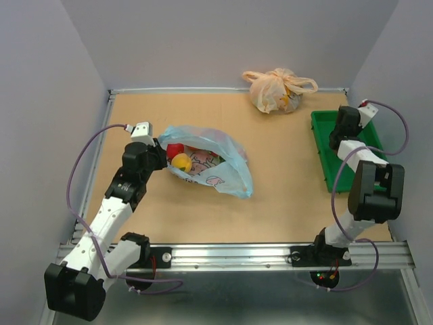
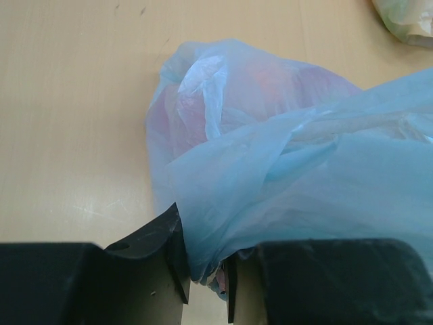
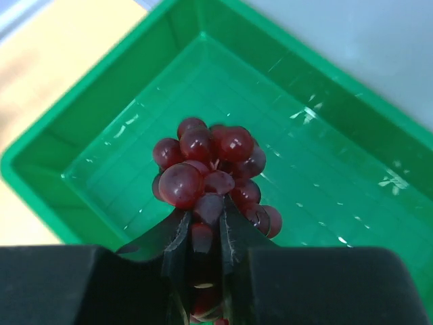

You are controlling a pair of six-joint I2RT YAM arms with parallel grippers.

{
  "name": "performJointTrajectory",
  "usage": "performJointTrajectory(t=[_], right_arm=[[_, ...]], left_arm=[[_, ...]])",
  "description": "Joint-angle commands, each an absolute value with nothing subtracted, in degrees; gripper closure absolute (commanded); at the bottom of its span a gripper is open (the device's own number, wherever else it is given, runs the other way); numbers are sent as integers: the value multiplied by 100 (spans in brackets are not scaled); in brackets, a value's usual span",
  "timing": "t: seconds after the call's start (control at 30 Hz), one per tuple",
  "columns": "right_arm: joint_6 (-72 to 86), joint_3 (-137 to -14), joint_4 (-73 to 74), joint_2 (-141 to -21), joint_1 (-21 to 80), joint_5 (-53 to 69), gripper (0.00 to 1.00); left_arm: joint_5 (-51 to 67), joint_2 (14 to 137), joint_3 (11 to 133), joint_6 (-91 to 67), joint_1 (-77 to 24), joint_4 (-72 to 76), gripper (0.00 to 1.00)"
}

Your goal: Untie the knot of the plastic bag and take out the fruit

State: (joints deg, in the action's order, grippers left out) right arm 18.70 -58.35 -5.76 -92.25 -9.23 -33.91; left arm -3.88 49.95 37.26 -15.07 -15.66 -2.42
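Plastic bag [image 1: 220, 169] is found lying on its side on the desk [image 1: 203, 217], left of centre, with its mouth turned toward the left gripper [image 2: 206, 271]. No knot can be made out; the mouth appears open. A red fruit [image 1: 174, 149] and a yellow fruit [image 1: 180, 161] are seen just inside it.

The left gripper is closed on a gathered fold of the bag's film at the mouth edge, with the film pinched between the jaws. The right gripper [image 3: 203, 237] is closed on the lower part of the grape bunch [image 3: 210, 169], which is held over the green tray [image 3: 304, 169]. Whether the bunch touches the tray floor cannot be told.

Handling, as judged:
- **Film:** thin, limp and slippery. It is likely to slide out of a shallow pinch and to stretch or tear if pulled against the fruit's weight, so it is best taken at a bunched fold or handle loop.
- **Round fruits:** firm and smooth, and apt to roll. They are best taken across the widest part.
- **Grapes:** soft and easily crushed, with berries apt to detach. A light hold near the stem is preferred.

A peach-orange bag [image 1: 274, 91] is noted at the far edge, tied.
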Motion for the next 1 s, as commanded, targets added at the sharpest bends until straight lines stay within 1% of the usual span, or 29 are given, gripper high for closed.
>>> performJointTrajectory(t=[0.0,0.03,0.07,0.1,0.13,0.17,0.27,0.37,0.4,0.53,0.6,0.7,0.73,0.77,0.83,0.87,0.97], right_arm=[[2039,-6267,-1661,-9561,-932,-3138,77],[2039,-6275,-1652,-9658,-932,-3085,46],[2048,-6275,-1652,-9807,-932,-2928,31],[2048,-6249,-1661,-9843,-932,-2848,19],[2083,-6214,-1652,-9852,-932,-2795,2],[2118,-6109,-1635,-9800,-932,-2778,0],[2162,-5942,-1591,-9555,-932,-2620,0],[2145,-5775,-1468,-9019,-905,-2312,0],[2075,-5696,-1407,-8678,-870,-2225,0],[1742,-5651,-1222,-7939,-415,-1952,0],[1470,-5721,-933,-7753,-159,-1566,0],[1258,-5801,-660,-7375,752,-1030,0],[1239,-5783,-624,-7287,756,-837,1],[1231,-5775,-598,-7130,1156,-530,3],[1231,-5757,-563,-6997,1597,-361,5],[1187,-5757,-563,-6953,2069,-273,8],[1117,-5783,-571,-7004,3056,-150,10]], left_arm=[[-229,4834,3744,-1433,-1512,-26,70],[-211,4843,3744,-1441,-1503,-26,70],[-185,4834,3744,-1441,-1503,-26,70],[-167,4834,3744,-1433,-1494,-26,70],[-176,4843,3744,-1441,-1494,-26,70],[-158,4843,3735,-1441,-1494,-26,70],[-141,4860,3727,-1441,-1485,-26,70],[-141,4860,3744,-1441,-1485,-26,70],[-132,4860,3735,-1441,-1477,-26,70],[-70,4904,3762,-1468,-1424,97,70],[-26,4922,3735,-1485,-1398,105,70],[-26,4948,3727,-1477,-1389,114,70],[-26,4966,3727,-1485,-1397,114,70],[-26,4957,3727,-1485,-1397,114,70],[-26,4975,3718,-1503,-1397,114,70],[-26,4983,3726,-1503,-1397,106,70],[-35,4975,3718,-1520,-1397,62,70]])
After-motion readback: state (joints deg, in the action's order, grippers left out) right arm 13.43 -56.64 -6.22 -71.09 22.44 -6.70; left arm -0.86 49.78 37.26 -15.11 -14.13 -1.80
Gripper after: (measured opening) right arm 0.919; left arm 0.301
